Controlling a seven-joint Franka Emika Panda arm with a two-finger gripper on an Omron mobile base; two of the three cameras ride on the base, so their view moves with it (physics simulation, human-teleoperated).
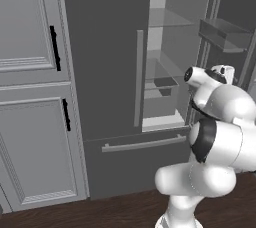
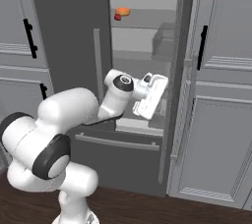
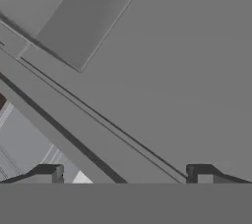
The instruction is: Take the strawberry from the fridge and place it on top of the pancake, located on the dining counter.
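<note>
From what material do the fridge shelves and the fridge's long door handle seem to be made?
The fridge shelves look like clear glass: the pale grey inside wall shows through them and their edges are thin. The long vertical bar handle on the closed fridge door looks like brushed or matte metal, a plain mid grey without sharp reflections; as this is rendered, painted plastic is also possible.

Light grey panelled cabinets (image 1: 27,97) with black handles (image 1: 55,48) stood over a dark wooden floor (image 1: 115,209).
</note>
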